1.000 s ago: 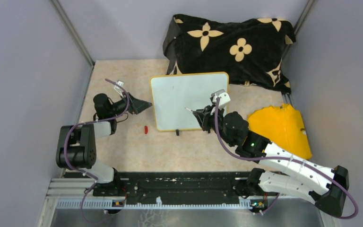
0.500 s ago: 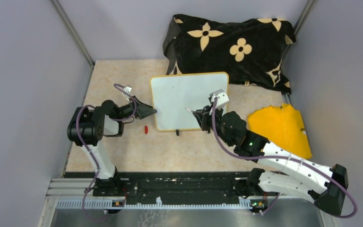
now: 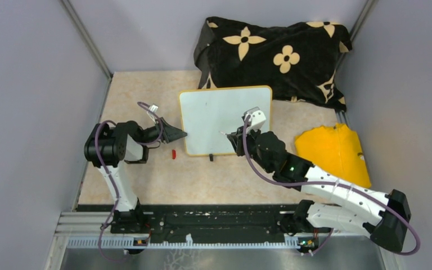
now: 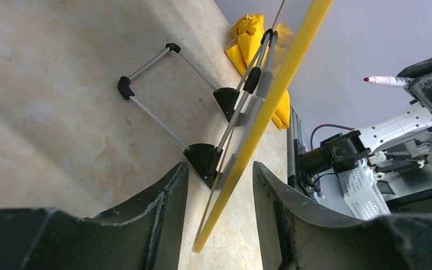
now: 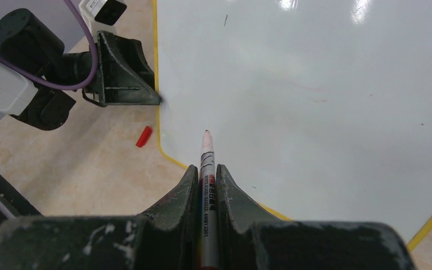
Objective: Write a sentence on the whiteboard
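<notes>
The whiteboard (image 3: 219,115) stands propped on the table, with a yellow frame and a blank white face bearing only a few tiny faint marks; no sentence shows. My right gripper (image 3: 235,139) is shut on a red-tipped marker (image 5: 207,163), whose tip hovers over the board's (image 5: 315,84) lower middle area. My left gripper (image 3: 183,134) is open at the board's left edge. In the left wrist view its jaws straddle the yellow frame (image 4: 270,107) with gaps on both sides. The marker (image 4: 385,81) also shows there.
A red marker cap (image 3: 174,153) lies on the table just left of the board's lower corner. A black flower-patterned cloth (image 3: 270,50) is heaped behind the board. A yellow cloth (image 3: 334,152) lies to the right. Grey walls close in both sides.
My left arm has lowered its gripper at the board's left edge and partly closed it. My right gripper with the marker has moved slightly down over the board.
</notes>
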Robot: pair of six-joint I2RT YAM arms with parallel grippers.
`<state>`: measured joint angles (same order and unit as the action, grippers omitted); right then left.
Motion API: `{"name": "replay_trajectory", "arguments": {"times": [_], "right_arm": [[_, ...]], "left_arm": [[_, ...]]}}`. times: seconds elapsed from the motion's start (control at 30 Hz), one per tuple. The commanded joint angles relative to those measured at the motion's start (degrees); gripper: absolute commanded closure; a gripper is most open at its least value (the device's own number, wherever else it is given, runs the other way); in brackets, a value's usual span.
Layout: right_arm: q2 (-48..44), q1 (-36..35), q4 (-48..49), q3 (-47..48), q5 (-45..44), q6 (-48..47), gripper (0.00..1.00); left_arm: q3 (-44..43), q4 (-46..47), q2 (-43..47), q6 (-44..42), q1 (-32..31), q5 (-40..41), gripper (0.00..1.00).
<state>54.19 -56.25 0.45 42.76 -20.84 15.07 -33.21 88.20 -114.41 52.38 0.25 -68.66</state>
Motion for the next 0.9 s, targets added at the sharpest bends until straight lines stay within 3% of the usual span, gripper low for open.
{"name": "replay_trajectory", "arguments": {"times": [0.0,0.33,0.6,0.87], "right_arm": [[0.99,-0.53,2.45,3.38,1.05,0.75,1.00],[3.84,-0.53,2.54,5.40,4.10,1.95,1.00],[5.42,-0.53,2.54,6.49,5.74,2.92,1.00],[4.66,-0.48,1.26,6.63,6.21,2.60,1.00]], "left_arm": [[-1.63,14.30,-1.71,2.14,-0.07,-1.95,0.49],[-2.86,14.40,-0.63,3.24,-0.04,-1.89,0.54],[-5.13,14.42,0.53,4.54,-1.21,-1.90,0.46],[-7.70,14.39,0.28,1.91,-1.70,-5.53,0.45]]}}
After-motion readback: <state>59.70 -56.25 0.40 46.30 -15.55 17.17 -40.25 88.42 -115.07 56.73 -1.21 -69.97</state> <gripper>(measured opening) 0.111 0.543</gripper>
